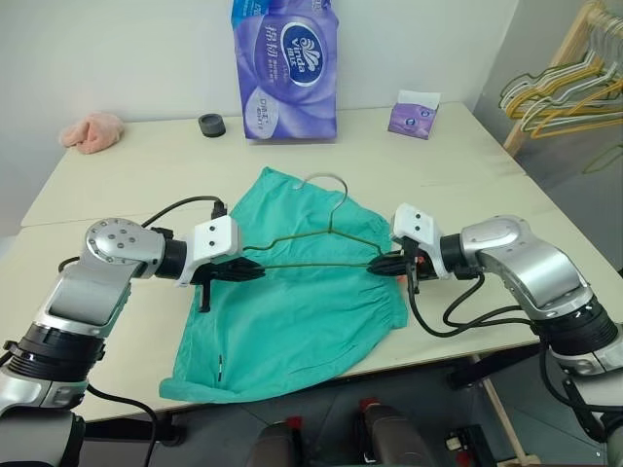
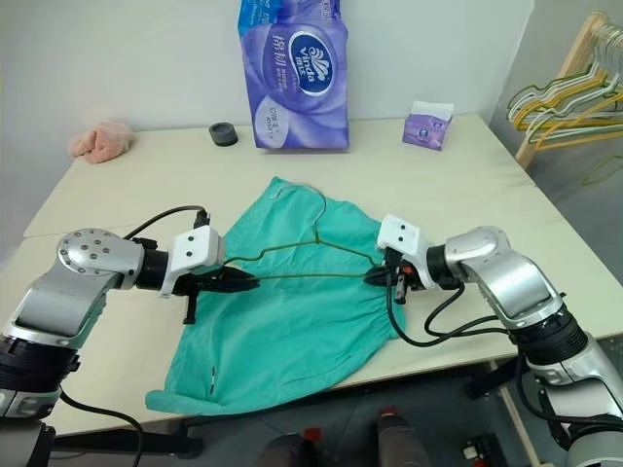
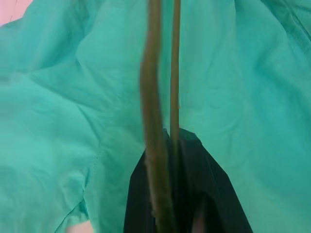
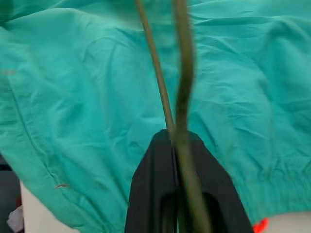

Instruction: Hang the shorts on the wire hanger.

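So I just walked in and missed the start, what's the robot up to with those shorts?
It holds a wire hanger by both ends above the teal shorts spread on the table. The left gripper is shut on one corner, the right gripper on the other. The shorts are not yet on the hanger.

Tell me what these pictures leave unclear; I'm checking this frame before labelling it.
- Left eye view: the far right side of the teal-green fabric shorts is hidden behind the right hand.
- Left wrist view: the thin olive wire hanger runs off the top edge, so its hook is cut off.
- Right wrist view: whether the wire touches the fabric cannot be told; it is blurred.
- Left eye view: print on the purple tissue pack is too small to read.
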